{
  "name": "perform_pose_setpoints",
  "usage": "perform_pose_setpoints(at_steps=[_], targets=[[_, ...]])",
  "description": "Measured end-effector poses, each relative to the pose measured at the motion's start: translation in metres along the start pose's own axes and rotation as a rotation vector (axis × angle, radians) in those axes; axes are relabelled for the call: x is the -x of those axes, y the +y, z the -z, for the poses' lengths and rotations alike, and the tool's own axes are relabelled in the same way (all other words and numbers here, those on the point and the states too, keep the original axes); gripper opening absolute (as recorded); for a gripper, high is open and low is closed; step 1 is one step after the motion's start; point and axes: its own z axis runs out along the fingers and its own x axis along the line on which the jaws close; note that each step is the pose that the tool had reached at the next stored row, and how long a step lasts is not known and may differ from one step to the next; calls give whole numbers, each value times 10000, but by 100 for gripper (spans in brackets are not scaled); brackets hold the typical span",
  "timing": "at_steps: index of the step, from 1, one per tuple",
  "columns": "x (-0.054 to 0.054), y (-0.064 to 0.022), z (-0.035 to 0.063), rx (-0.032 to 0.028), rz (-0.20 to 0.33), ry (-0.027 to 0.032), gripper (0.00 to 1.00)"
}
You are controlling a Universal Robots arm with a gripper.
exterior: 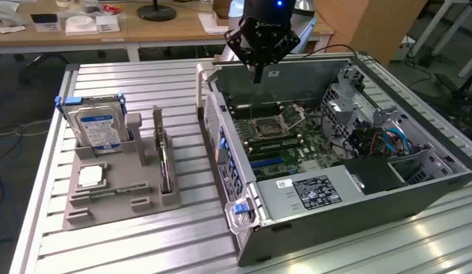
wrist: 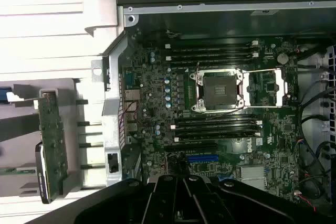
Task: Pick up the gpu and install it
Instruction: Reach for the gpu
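Note:
The gpu (exterior: 164,157) stands on edge in a slot of the grey holder (exterior: 117,202) on the table, at the exterior view's left of the open computer case (exterior: 372,188). From the wrist view it is a thin greenish-brown board seen edge-on, the gpu (wrist: 52,148). My gripper (exterior: 257,73) hangs shut and empty above the motherboard in the case, well away from the card. In the wrist view the gripper (wrist: 181,195) points down at the motherboard (wrist: 152,103), near a blue expansion slot (wrist: 202,158).
A silver hard drive (exterior: 99,128) with a white-and-blue label stands in the holder's far end. A small white square chip (exterior: 91,176) and a narrow memory stick (exterior: 108,194) lie in the holder. Cables (exterior: 388,140) crowd the case's right side.

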Motion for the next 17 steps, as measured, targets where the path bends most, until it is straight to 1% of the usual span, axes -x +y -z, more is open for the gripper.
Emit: perform_pose_setpoints(at_steps=[7,11,17], targets=[[-24,-2,1,11,0,1,11],[-66,-6,2,18,0,1,11],[-163,-14,4,19,-1,1,11]])
